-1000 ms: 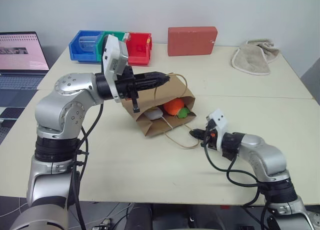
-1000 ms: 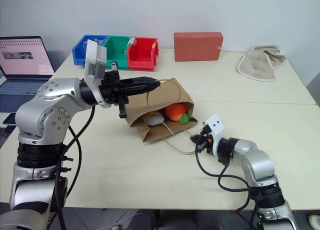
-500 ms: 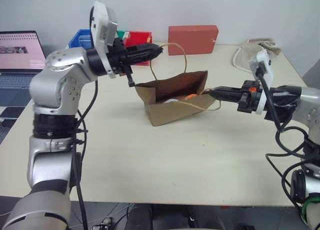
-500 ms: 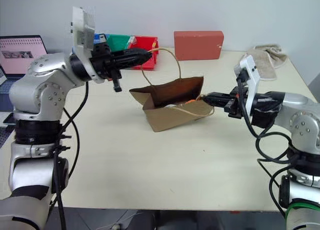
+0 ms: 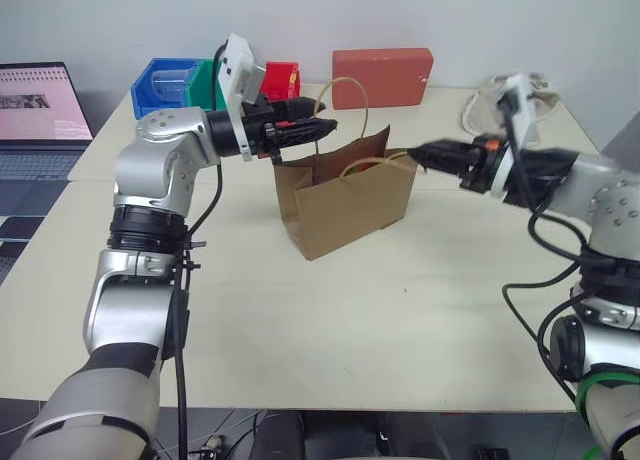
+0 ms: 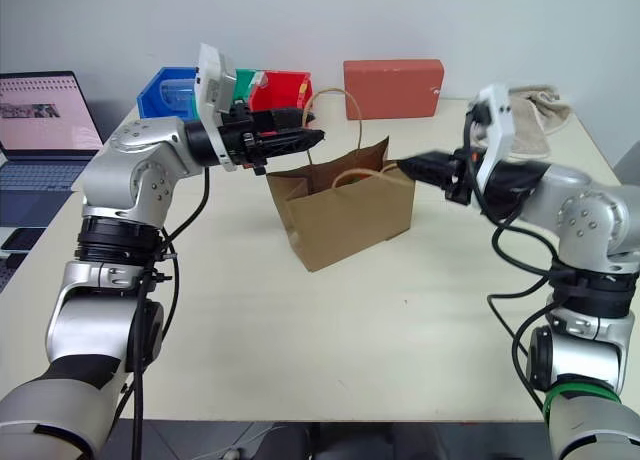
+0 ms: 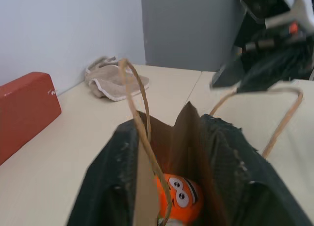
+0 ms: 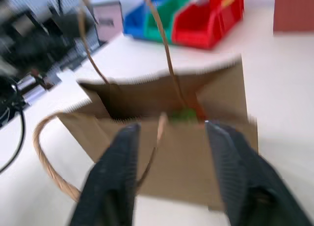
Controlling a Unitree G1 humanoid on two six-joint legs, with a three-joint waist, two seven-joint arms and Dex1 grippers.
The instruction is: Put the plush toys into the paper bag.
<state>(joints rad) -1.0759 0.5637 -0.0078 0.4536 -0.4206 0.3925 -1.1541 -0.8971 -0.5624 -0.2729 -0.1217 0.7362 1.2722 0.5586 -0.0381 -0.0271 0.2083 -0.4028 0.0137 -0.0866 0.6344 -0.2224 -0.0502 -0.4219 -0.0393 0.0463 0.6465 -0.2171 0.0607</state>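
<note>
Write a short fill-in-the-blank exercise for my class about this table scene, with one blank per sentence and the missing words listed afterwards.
1. The brown paper bag stands ____ on the table, its mouth facing up.
2. Inside the bag lies a plush toy coloured ____ with big eyes.
3. The left gripper and right gripper each point at a looped ____ of the bag.
4. Behind the bag, near the wall, lies a ____ rectangular box.

Missing words: upright; orange; handle; red

Both arms are raised and reach inward, roughly level; the left gripper (image 5: pixel 322 128) points right with fingers parted; the right gripper (image 5: pixel 425 154) points left toward it, fingers (image 8: pixel 122 179) spread apart.
</note>
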